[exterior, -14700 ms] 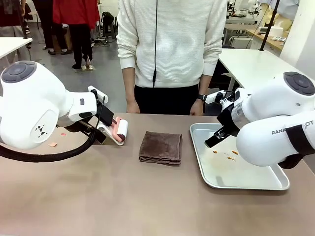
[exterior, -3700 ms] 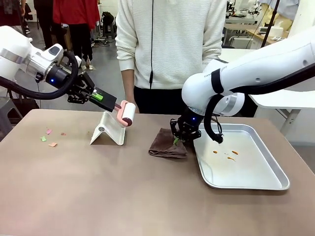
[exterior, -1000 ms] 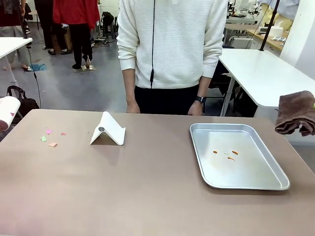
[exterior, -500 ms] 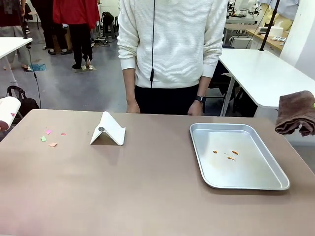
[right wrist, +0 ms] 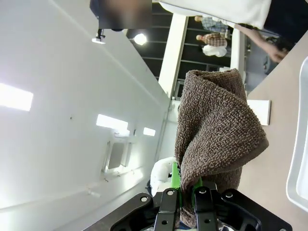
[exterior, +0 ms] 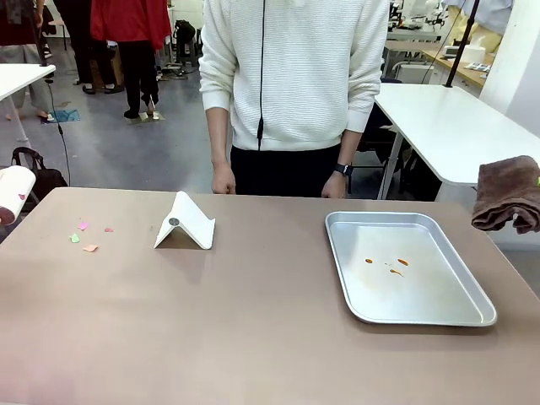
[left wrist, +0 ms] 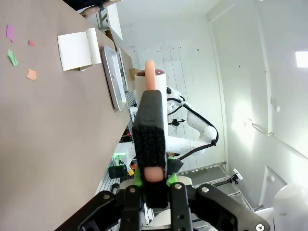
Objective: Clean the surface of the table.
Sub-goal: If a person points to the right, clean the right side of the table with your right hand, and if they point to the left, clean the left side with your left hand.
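The table (exterior: 253, 337) spreads across the lower half of the front view, its brown top bare in the middle. From its centre, a few coloured paper scraps (exterior: 84, 240) lie at about 10 o'clock near the left edge, a white folded stand (exterior: 187, 223) sits at 11 o'clock, and a metal tray (exterior: 439, 291) lies at 3 o'clock with small orange stains (exterior: 390, 267) on its floor. A person (exterior: 295, 84) in a white sweater stands at 12 o'clock, both hands hanging just behind the far edge. A lint roller (exterior: 15, 192) pokes in at 9 o'clock, off the table's left end, and a brown cloth (exterior: 504, 192) hangs at 3 o'clock, above and beyond the right end. In the left wrist view the left gripper (left wrist: 154, 180) has its fingers clamped on the roller's handle. In the right wrist view the right gripper (right wrist: 185, 192) pinches the bunched cloth between its green pads, held up in the air.
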### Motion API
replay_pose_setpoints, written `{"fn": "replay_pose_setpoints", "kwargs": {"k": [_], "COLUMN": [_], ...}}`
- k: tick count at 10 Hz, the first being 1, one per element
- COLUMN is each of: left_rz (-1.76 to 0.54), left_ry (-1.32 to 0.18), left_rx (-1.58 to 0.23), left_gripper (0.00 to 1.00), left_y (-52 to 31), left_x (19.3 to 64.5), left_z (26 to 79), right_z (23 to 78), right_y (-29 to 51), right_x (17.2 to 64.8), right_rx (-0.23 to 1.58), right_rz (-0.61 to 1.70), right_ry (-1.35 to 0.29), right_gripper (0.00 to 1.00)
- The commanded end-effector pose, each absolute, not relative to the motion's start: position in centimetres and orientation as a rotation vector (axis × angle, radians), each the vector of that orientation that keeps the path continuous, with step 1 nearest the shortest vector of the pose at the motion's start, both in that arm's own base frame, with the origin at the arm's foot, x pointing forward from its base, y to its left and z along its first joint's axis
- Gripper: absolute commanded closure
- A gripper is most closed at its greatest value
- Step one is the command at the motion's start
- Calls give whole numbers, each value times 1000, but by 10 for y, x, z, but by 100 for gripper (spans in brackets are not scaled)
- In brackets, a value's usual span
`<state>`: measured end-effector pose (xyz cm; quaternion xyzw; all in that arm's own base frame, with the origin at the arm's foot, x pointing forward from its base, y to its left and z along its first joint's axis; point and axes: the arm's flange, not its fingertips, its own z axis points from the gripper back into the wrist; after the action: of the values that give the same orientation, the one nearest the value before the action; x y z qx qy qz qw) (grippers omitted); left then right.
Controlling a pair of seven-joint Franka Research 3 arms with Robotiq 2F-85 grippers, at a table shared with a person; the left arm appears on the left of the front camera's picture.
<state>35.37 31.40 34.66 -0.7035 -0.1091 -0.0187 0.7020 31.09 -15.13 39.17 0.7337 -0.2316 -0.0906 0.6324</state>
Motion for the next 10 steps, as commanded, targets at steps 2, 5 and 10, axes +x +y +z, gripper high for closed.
{"fn": "replay_pose_setpoints", "kwargs": {"k": [2,5,10], "left_rz": [-57,-57,-57], "left_ry": [-256,-256,-256], "left_rx": [-1566,-1566,-1566], "left_gripper": [100,100,100], "left_y": [312,312,312], "left_x": [352,352,352], "left_z": [348,348,348], "right_z": [396,396,396], "right_y": [-152,-152,-152], "right_x": [309,309,309], "right_rx": [1670,1670,1670], "right_rz": [-207,-207,-207], "right_ry": [-525,-525,-525], "right_gripper": [100,100,100]}}
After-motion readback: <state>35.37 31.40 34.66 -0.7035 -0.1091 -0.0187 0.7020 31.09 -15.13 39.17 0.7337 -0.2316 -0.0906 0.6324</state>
